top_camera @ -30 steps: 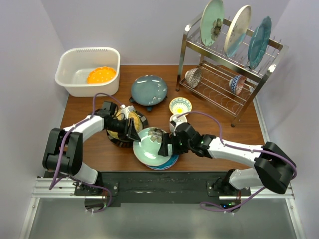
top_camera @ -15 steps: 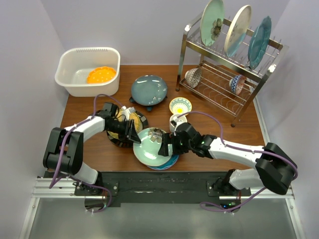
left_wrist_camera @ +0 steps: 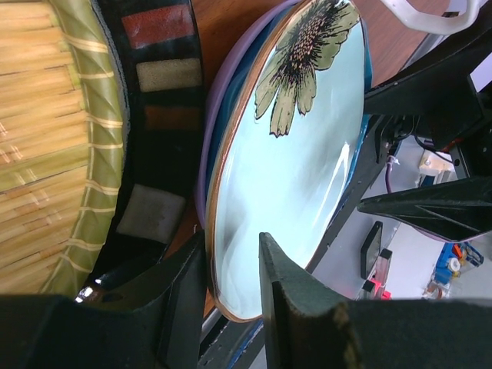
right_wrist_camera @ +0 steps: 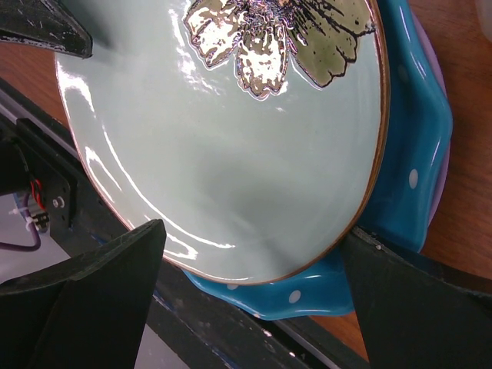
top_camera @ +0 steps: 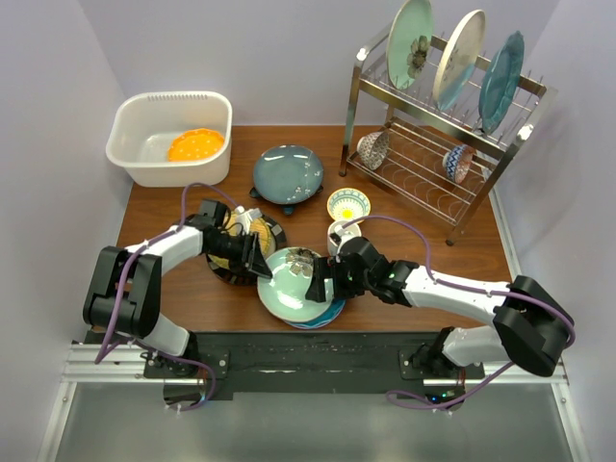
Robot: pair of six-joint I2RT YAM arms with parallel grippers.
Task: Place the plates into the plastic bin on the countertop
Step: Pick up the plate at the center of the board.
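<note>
A pale green floral plate (top_camera: 289, 279) lies tilted on a stack of a blue dotted plate (right_wrist_camera: 407, 154) and a lilac plate (left_wrist_camera: 209, 115), near the front of the countertop (top_camera: 221, 300). My left gripper (top_camera: 262, 267) is closing on its left rim, one finger under and one over, as the left wrist view (left_wrist_camera: 231, 250) shows. My right gripper (top_camera: 316, 281) is open, with its fingers wide apart at the plate's right edge (right_wrist_camera: 254, 231). The black-rimmed woven plate (left_wrist_camera: 46, 138) lies under my left arm. The white bin (top_camera: 130, 115) at the back left holds the orange plate (top_camera: 195, 144).
A dark teal plate (top_camera: 287, 173) sits mid-table. A small patterned bowl (top_camera: 347, 204) and a white mug (top_camera: 339, 236) stand just behind my right gripper. The wire rack (top_camera: 433, 164) at the back right holds three upright plates and two bowls.
My left gripper has closed a little more on the green plate's rim. The right gripper and the plate have barely moved.
</note>
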